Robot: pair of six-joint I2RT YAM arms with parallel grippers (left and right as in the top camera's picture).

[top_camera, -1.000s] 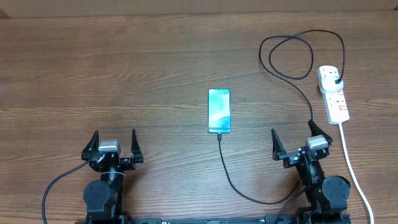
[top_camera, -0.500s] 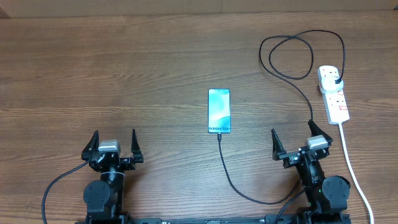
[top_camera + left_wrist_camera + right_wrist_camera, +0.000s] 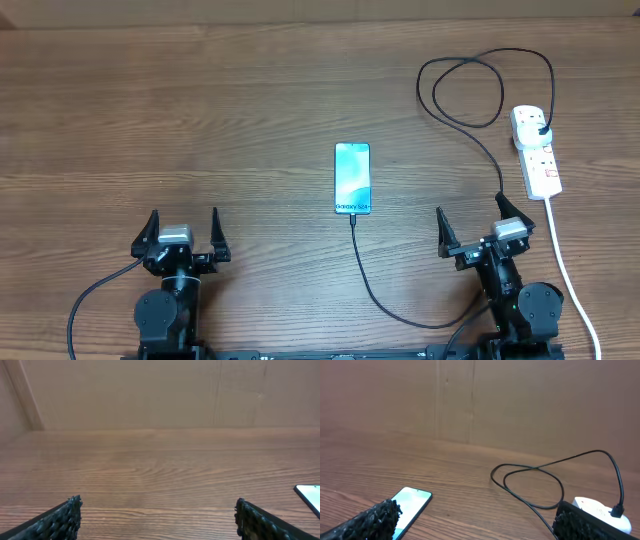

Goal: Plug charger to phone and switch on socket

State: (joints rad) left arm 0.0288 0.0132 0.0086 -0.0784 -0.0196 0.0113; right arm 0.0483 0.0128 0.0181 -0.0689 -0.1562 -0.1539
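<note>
Near the middle of the tabletop (image 3: 200, 100) lies the phone (image 3: 352, 178), screen up, lettered end toward the arms. From that end the charger (image 3: 372, 290) curves toward the right arm, then loops back to its black plug (image 3: 541, 129) in the socket (image 3: 540, 170) at the far right. Whether the tip (image 3: 352, 216) is fully seated I cannot tell. Both the left gripper (image 3: 184, 215) and the right gripper (image 3: 469, 207) stand wide open and empty. I judge the right one best placed: press the tip straight along the phone's length, then turn the socket on with one finger
</note>
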